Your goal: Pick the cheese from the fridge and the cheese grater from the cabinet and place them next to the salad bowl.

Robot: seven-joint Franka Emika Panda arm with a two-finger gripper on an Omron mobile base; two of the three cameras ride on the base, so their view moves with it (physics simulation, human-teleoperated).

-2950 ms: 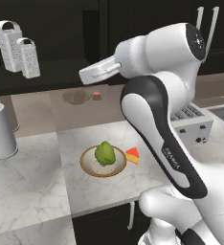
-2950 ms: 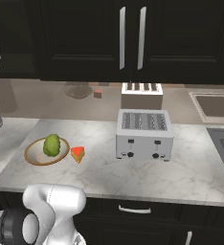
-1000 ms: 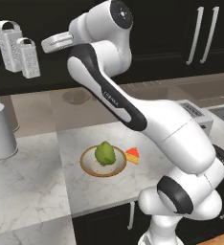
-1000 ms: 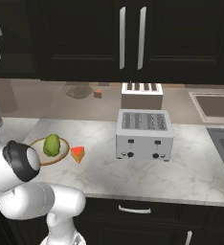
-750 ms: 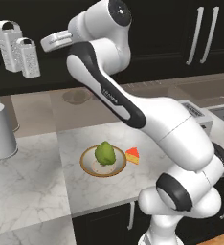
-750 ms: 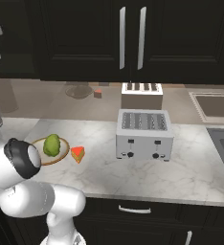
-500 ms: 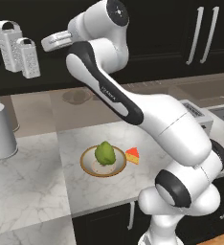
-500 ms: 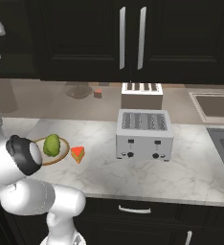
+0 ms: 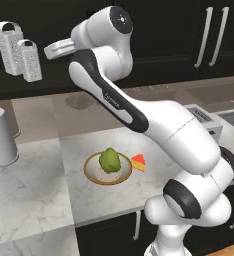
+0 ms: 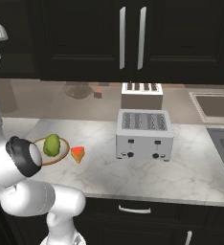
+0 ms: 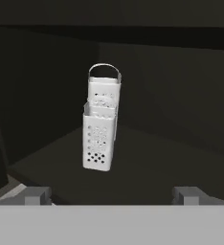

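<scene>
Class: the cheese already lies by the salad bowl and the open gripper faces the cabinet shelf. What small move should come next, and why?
Probably ease the gripper straight forward toward the cheese grater, the shorter one in front of the taller grater. The jaws stand open, it is centred ahead in the hand view, and a gap still separates them.

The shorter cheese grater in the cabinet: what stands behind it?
In the hand view, the taller grater stands right behind the shorter cheese grater, on the dark shelf of the cabinet. Its top and handle show; its lower part is covered by the shorter one.
</scene>
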